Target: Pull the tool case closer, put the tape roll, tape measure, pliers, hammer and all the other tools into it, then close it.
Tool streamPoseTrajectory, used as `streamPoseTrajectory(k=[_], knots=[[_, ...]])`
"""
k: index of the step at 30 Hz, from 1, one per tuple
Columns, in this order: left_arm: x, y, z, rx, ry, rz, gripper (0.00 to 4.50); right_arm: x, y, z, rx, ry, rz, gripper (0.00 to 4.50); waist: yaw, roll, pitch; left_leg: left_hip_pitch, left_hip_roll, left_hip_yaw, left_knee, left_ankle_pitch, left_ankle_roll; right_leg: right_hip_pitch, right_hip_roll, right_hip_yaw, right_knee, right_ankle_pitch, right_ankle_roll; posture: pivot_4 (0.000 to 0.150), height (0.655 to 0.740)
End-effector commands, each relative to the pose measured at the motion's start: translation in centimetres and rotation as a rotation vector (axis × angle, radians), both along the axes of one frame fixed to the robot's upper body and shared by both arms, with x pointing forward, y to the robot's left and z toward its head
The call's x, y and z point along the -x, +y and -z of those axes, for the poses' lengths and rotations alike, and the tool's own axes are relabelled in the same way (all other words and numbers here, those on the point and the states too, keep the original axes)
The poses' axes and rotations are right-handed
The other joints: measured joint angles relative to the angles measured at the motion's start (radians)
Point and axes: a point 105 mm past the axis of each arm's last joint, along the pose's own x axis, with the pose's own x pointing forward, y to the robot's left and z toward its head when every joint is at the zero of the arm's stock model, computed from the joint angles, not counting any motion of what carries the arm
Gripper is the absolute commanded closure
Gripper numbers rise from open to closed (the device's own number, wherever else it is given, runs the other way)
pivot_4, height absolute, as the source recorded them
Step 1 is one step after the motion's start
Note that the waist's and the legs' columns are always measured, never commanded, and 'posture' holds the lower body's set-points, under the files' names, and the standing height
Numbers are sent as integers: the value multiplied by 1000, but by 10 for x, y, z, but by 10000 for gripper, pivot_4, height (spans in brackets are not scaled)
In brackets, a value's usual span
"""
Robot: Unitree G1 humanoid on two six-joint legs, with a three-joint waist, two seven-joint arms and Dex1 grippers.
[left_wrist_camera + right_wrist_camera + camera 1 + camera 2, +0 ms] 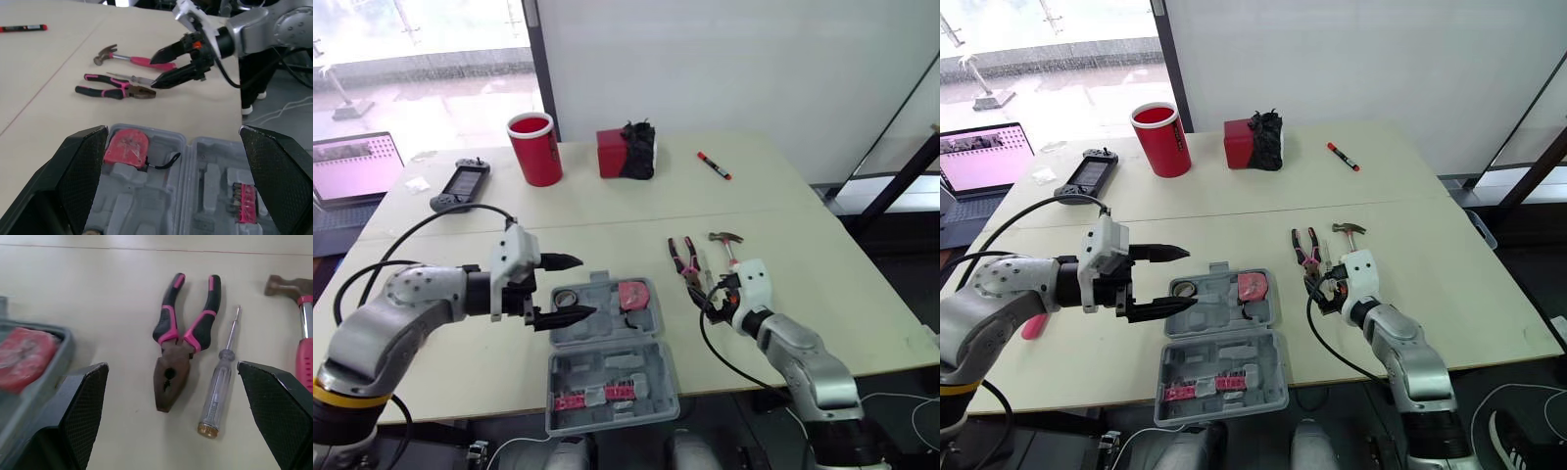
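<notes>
Tool case (607, 367): lower centre of the head view, lid open flat on the desk (783, 196).
Tape measure (632, 294): red, in the case's upper right compartment.
Left hand (585, 287): released, fingers spread, above the case's upper left edge.
Right hand (154, 73): released, fingers apart, just above the tools to the right of the case.
Pliers (178, 340): on the desk, beside the screwdriver (220, 382).
Hammer (142, 60): just beyond the screwdriver.
Desk, upper part: red cup (535, 149), red box (612, 154), marker (713, 165), handheld console (460, 185).
Room: white wall above, window and laptop (352, 166) at upper left.
</notes>
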Motion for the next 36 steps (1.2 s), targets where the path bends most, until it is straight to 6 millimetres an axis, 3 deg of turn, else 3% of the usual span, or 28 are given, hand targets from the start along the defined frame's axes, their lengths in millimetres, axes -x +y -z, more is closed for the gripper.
streamPoseTrajectory(k=[1, 9, 15, 18, 23, 31, 36], knots=[[1, 5, -4, -28, -33, -14, 0, -12, 10, -5, 3, -44, -2, 545, -2, 0, 0, 0, 0, 0, 0, 0, 0, 0, 0, 0, 0, 0, 0, 1500, 7400], [-4, 26, 3, -71, -60, -108, 0, -25, 22, 11, 10, -22, 9, 545, 0, 0, 0, 0, 0, 0, 0, 0, 0, 0, 0, 0, 0, 0, 0, 1500, 7400], [-2, 30, 5, -76, -59, -129, 0, -27, 32, 23, 16, 9, -6, 545, 0, 0, 0, 0, 0, 0, 0, 0, 0, 0, 0, 0, 0, 0, 0, 1500, 7400], [-2, 32, 7, -78, -57, -137, 0, -31, 34, 31, 9, 27, 14, 9428, -1, 0, 0, 0, 0, 0, 0, 0, -1, 0, 0, 0, 0, 0, 0, 1500, 7400], [-3, 33, 7, -80, -60, -146, 0, -34, 26, 39, -2, 49, 86, 34407, -3, 0, 0, 1, 1, 0, 0, 0, -1, 0, 1, 0, 1, 1, -1, 1500, 7400], [-4, 31, 11, -74, -59, -150, 0, -33, 24, 34, -2, 27, 62, 34870, -2, 0, 0, 1, 1, 0, 0, 1, -1, 0, 1, 1, 1, 1, -1, 1500, 7400], [-4, 30, 14, -79, -55, -147, 0, -13, 39, 33, 38, 43, -102, 34871, 0, 0, 0, 1, 1, 0, 0, 1, -1, 0, 1, 1, 1, 1, -1, 1500, 7400]])
